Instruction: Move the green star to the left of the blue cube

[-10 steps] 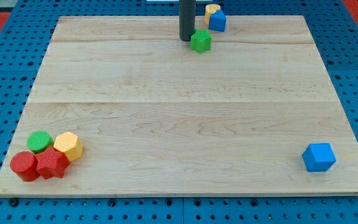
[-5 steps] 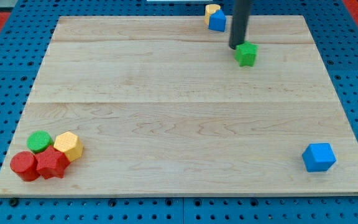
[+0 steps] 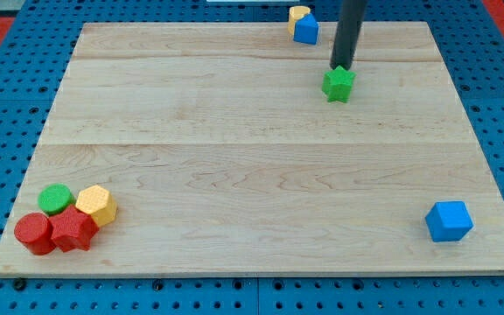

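The green star (image 3: 339,85) lies on the wooden board (image 3: 234,157) towards the view's top, right of centre. My tip (image 3: 341,67) stands just above the star, touching or nearly touching its upper edge. The blue cube (image 3: 449,220) sits near the board's bottom right corner, far below and to the right of the star.
A small blue block (image 3: 305,30) and a yellow block (image 3: 298,15) sit together at the board's top edge, left of my rod. At the bottom left a green cylinder (image 3: 56,199), a yellow hexagonal block (image 3: 97,206), a red cylinder (image 3: 33,233) and a red block (image 3: 73,230) are clustered.
The green star went right from beside the blue and yellow pair, then slightly down and left. My tip moved from the star's left side to just above it.
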